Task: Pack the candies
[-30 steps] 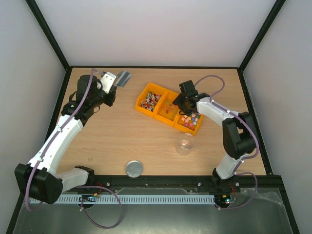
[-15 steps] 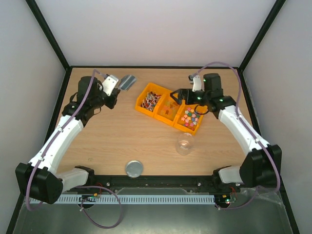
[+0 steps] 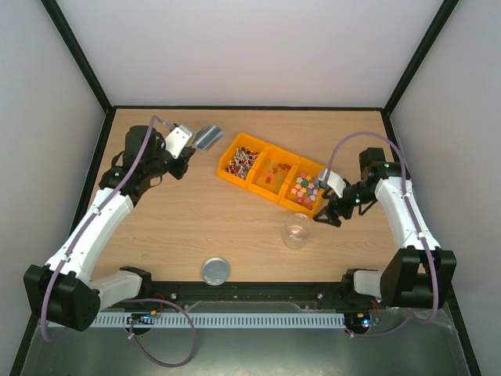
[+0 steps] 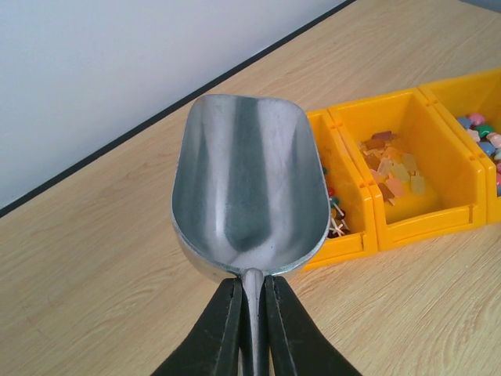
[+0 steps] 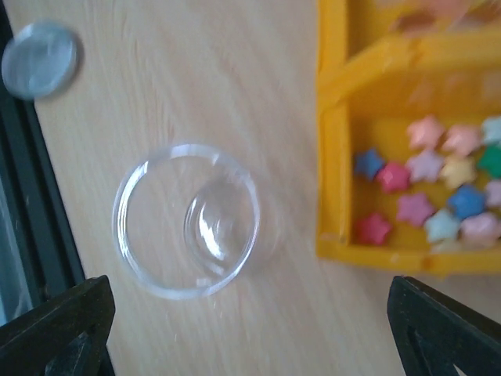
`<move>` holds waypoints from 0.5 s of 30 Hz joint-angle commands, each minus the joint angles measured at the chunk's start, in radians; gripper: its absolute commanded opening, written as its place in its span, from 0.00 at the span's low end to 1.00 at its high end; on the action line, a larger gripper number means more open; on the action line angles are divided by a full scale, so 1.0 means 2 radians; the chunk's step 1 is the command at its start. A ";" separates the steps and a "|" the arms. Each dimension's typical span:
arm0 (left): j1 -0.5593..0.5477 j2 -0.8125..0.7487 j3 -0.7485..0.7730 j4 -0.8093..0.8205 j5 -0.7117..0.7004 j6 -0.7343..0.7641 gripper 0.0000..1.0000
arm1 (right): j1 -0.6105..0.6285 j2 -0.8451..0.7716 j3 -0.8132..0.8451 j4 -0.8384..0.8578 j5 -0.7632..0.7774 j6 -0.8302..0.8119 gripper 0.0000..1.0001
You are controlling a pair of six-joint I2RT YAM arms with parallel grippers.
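Observation:
The candies (image 3: 242, 162), tiny lollipops with white sticks and red, green and dark heads, lie in the left compartment of an orange bin (image 3: 225, 174). In the left wrist view the candies (image 4: 337, 220) peek out behind the scoop. My left gripper (image 3: 192, 148) is shut on the handle of an empty metal scoop (image 3: 208, 136), held just left of the bin; the left wrist view shows the left gripper (image 4: 252, 313) closed on the handle of the scoop (image 4: 249, 180). My right gripper (image 3: 327, 218) is open and empty, just right of a clear empty jar (image 3: 296, 233). In the right wrist view the right gripper (image 5: 250, 337) hovers beside the jar (image 5: 188, 219).
The middle compartment (image 3: 271, 174) holds orange and yellow pieces. The right one holds pastel star pieces (image 3: 305, 188), also in the right wrist view (image 5: 438, 188). A round metal lid (image 3: 215, 271) lies near the front edge, and shows in the right wrist view (image 5: 39, 59).
My right arm swung off the bins, out to the right, then down beside the jar. My left gripper carried the scoop slightly right, towards the bin.

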 commanded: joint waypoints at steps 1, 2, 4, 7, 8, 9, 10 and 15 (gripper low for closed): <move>0.005 -0.015 -0.002 -0.006 0.013 0.021 0.02 | -0.015 -0.007 -0.051 -0.103 0.058 -0.188 0.95; 0.007 -0.015 -0.003 -0.007 0.013 0.022 0.02 | -0.015 -0.010 -0.064 -0.097 0.063 -0.200 0.95; 0.008 -0.014 -0.003 -0.009 0.018 0.022 0.02 | -0.013 -0.016 -0.093 -0.068 0.064 -0.203 0.94; 0.009 -0.010 0.000 -0.012 0.022 0.017 0.02 | 0.007 -0.014 -0.126 -0.020 0.070 -0.176 0.90; 0.009 -0.008 0.003 -0.014 0.022 0.014 0.02 | 0.014 -0.013 -0.137 -0.005 0.070 -0.167 0.90; 0.010 -0.007 0.004 -0.016 0.023 0.013 0.02 | 0.021 -0.013 -0.146 0.017 0.069 -0.159 0.90; 0.010 -0.006 0.005 -0.018 0.022 0.012 0.02 | 0.027 -0.014 -0.154 0.036 0.067 -0.148 0.90; 0.011 -0.007 0.007 -0.023 0.015 0.008 0.02 | 0.072 -0.023 -0.182 0.108 0.057 -0.105 0.89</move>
